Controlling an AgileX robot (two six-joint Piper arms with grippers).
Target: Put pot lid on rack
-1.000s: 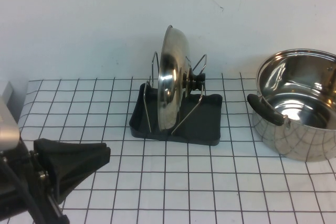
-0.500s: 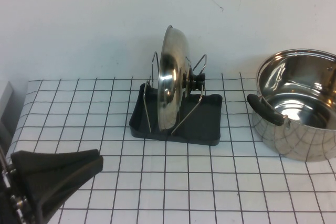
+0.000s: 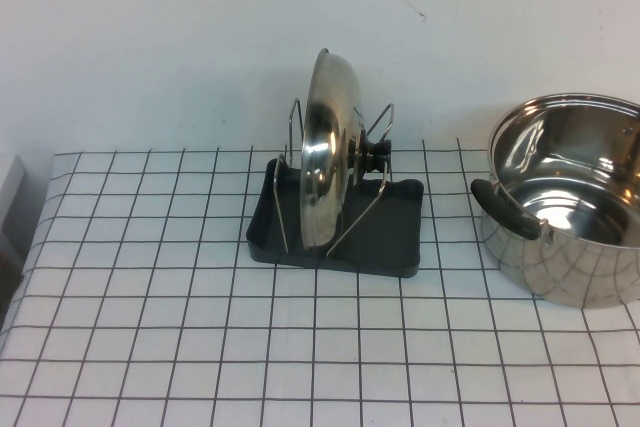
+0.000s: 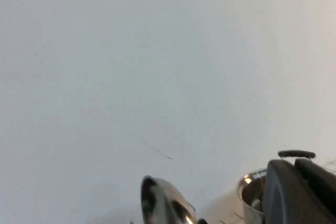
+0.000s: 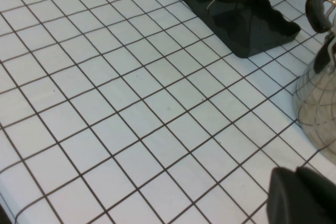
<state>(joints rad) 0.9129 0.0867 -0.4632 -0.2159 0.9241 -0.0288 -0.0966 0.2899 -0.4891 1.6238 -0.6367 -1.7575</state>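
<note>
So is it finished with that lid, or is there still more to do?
It looks done. The pot lid stands on edge in the rack, between its wire loops, with nothing holding it. The pot sits apart on the robot's right. Nothing is in hand: the left claw and right claw are shut, empty and away from the rack. Nothing obvious remains.

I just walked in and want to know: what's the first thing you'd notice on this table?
The shiny pot lid stands on edge in the dark rack at the back middle of the checked table. A big steel pot sits uncovered on the right. The left gripper and right gripper are shut, away from everything.
</note>
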